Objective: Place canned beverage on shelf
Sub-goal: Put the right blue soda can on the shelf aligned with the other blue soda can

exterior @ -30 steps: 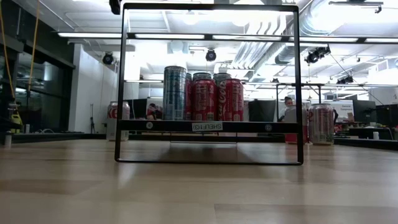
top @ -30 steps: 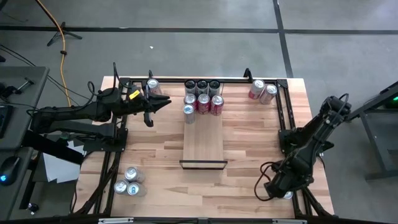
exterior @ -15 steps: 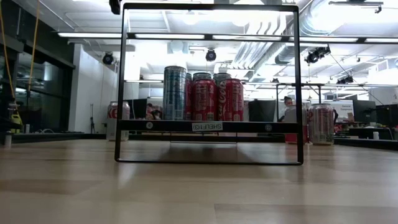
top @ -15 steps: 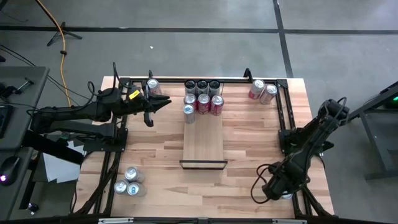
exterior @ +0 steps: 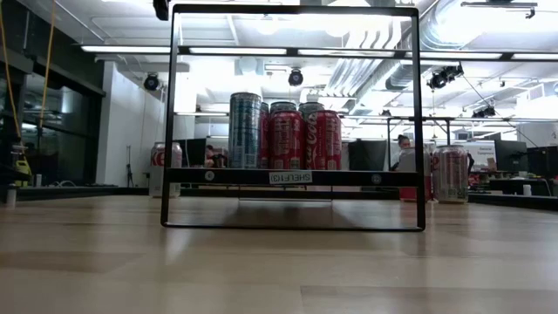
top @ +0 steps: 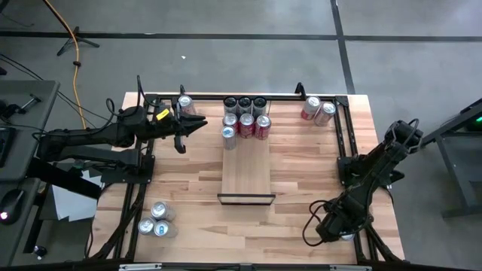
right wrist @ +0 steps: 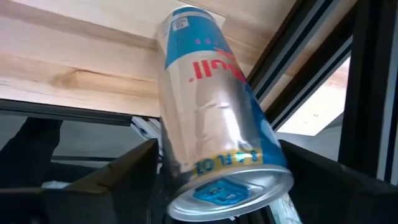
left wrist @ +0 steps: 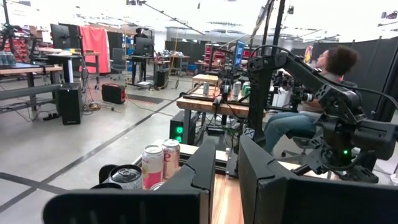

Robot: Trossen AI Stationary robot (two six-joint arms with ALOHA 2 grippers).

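Shelf (top: 246,172) carries seven cans (top: 245,117) at its far end. Right gripper (top: 339,230) fingers flank a silver-blue can (right wrist: 208,118); clamping undetermined. Left gripper (top: 194,124) fingers apart.

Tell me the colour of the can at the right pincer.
Silver and light blue can, clearest in the right wrist view.

glossy metal can (right wrist: 211,130), smooth pale-wood shelf (top: 246,172)

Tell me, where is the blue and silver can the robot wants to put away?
The blue and silver can sits between the right gripper fingers, at the table's near right corner by the black frame, far from the shelf.
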